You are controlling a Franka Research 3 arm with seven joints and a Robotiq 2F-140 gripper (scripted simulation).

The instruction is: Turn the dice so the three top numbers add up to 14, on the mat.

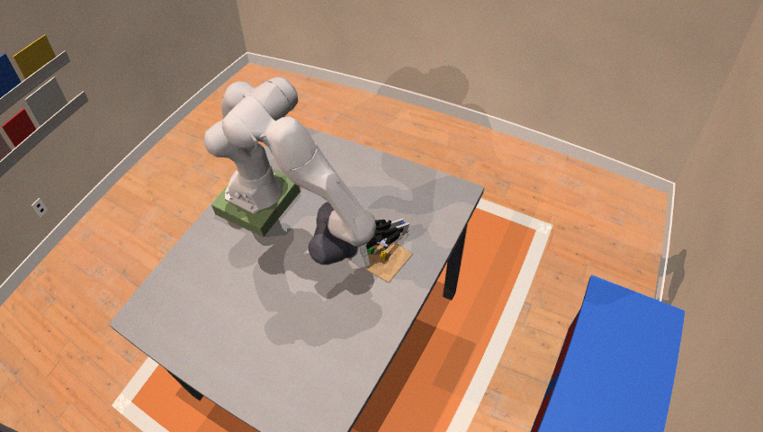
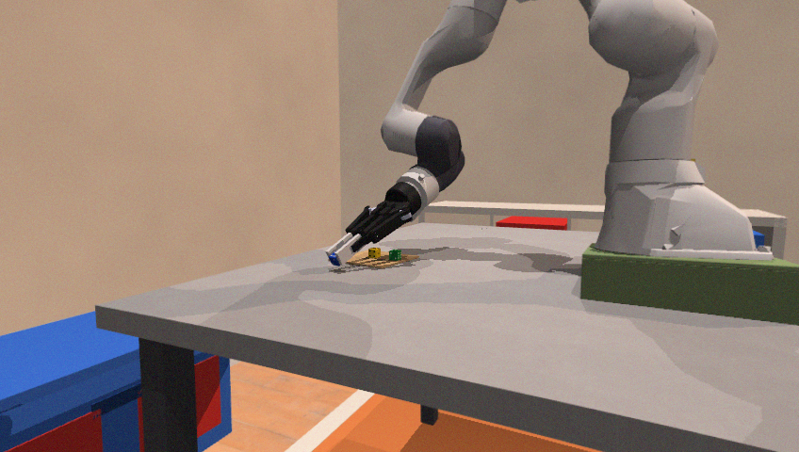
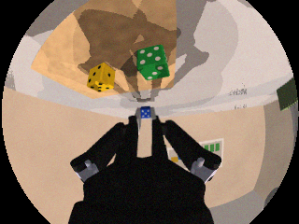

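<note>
Dice (image 1: 383,255) (image 2: 374,252) (image 3: 101,77), three (blue one (image 1: 401,223) (image 2: 334,259) (image 3: 146,112) aloft, perhaps)

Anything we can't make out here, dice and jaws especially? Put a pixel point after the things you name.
- Faces of the small blue die (image 2: 334,259) (image 3: 146,112) against the jaws (image 2: 334,257): wrist view, covered by the fingertips.
- Pips on the green die (image 1: 370,250) (image 2: 395,254) (image 3: 153,62): exterior view, too small.
- Undersides of the green die and the yellow die (image 1: 383,255) (image 2: 374,252) (image 3: 101,77): all views, hidden by the dice themselves.
- Far part of the square wooden mat (image 3: 61,56): wrist view, cut off by the top edge.
</note>
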